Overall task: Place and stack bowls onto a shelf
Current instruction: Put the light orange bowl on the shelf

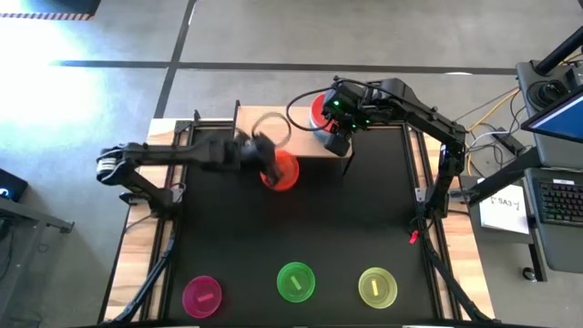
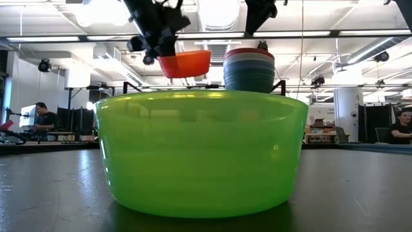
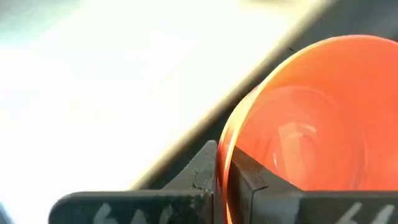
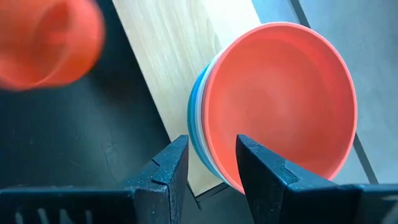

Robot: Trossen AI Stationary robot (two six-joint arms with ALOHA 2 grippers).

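Observation:
My left gripper (image 1: pixel 265 165) is shut on the small orange-red bowl (image 1: pixel 281 171) and holds it in the air (image 2: pixel 185 63) beside the light-wood shelf (image 1: pixel 319 160). A stack of larger bowls (image 1: pixel 321 109), red on top (image 4: pixel 280 99), stands on the shelf's right part. My right gripper (image 4: pixel 211 165) hovers open over the near rim of that stack and touches nothing. The magenta bowl (image 1: pixel 202 295), green bowl (image 1: pixel 295 281) and yellow-green bowl (image 1: pixel 377 286) sit upright on the black mat near the table's near edge. My left gripper pinches the orange-red bowl's rim (image 3: pixel 224 149), one finger (image 3: pixel 252 183) inside the bowl and one finger (image 3: pixel 198 174) outside. The fingers reach in from the table's left. The bowl is lifted clear, mouth up and slightly tilted (image 2: pixel 185 63).
The black mat (image 1: pixel 301 228) covers the table between the shelf and the near row of small bowls. The shelf's left part (image 3: pixel 124 81) shows bare wood. Cables and a desk with a keyboard (image 1: pixel 557 200) lie beyond the table's right edge. People sit far behind the table (image 2: pixel 45 119).

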